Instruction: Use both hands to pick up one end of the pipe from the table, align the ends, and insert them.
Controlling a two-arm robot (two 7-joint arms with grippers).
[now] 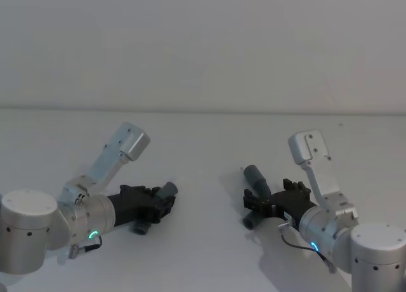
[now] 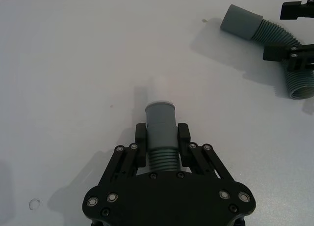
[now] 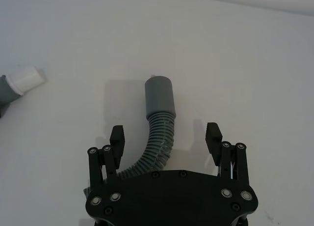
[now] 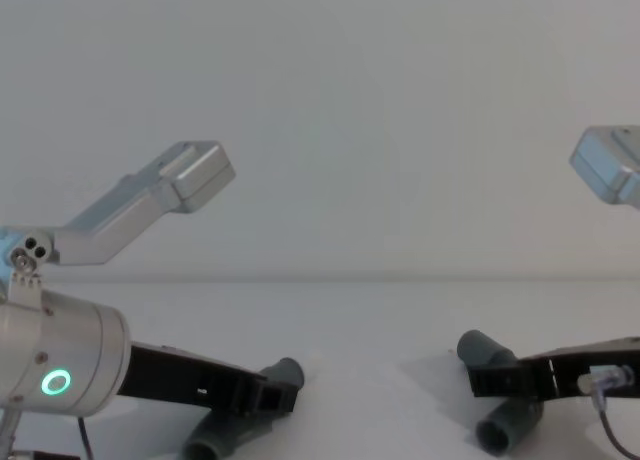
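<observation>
Watching the head view, I see the left gripper [image 1: 158, 202] at eight o'clock on the matte white table [image 1: 203, 152], its black fingers [image 2: 141, 140] clamped on the smooth grey cuff of the left hose piece [image 2: 162, 157], just ahead of its ribbed body. At four o'clock the right gripper [image 3: 165, 137] straddles the curved right hose piece [image 3: 156, 150], fingers [image 3: 117, 137] apart and clear of its ribs; its plain round cuff [image 3: 159, 96] points toward eleven o'clock.
</observation>
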